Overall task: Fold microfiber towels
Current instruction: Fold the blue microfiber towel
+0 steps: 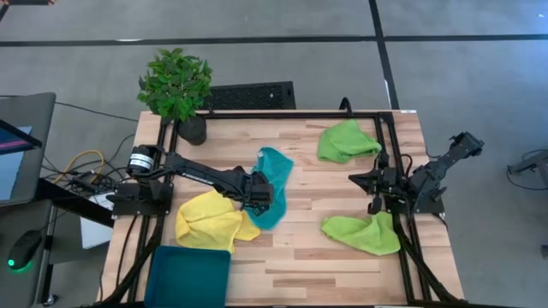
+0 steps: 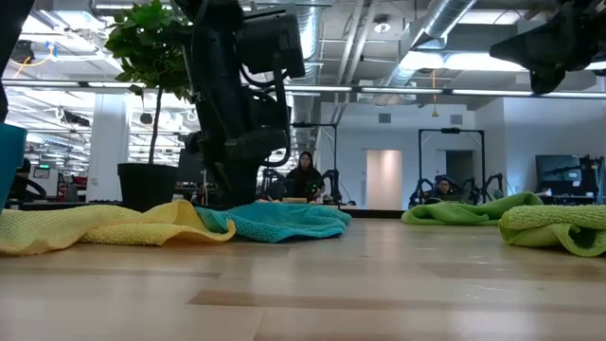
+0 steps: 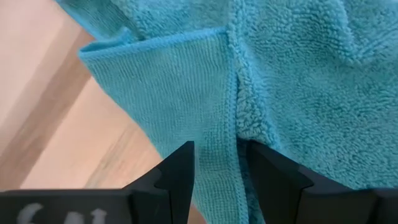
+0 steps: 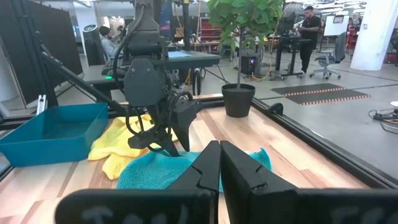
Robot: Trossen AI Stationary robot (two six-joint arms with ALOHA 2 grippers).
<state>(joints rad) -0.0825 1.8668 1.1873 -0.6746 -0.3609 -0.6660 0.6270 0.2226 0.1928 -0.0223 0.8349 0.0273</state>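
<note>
The teal towel [image 1: 276, 171] lies crumpled on the table's middle, with one corner flap folded over [image 3: 168, 81]. My left gripper [image 1: 261, 195] is open and points down on the towel's near left part. Its fingers stand on either side of a hemmed edge [image 3: 234, 118]. The yellow towel [image 1: 210, 221] lies bunched to the near left, touching the teal one. One lime green towel [image 1: 347, 141] lies at the far right and another [image 1: 364, 233] at the near right. My right gripper [image 1: 354, 180] is shut and empty, held above the table's right side between the two lime towels. My left gripper comes at the teal towel from above, pointing down, with the flap's hemmed edge [image 3: 234, 118] running between its two fingers [image 3: 177, 171]. Whether the fingertips touch the cloth, I cannot tell. The towel lies bunched on the table.
A dark teal tray [image 1: 190, 274] stands at the near left corner, beside the yellow towel. A potted plant [image 1: 175, 85] stands at the far left corner. Black frame rails [image 1: 390, 154] run along the table's sides. Bare wood [image 1: 300, 265] lies in the near middle.
</note>
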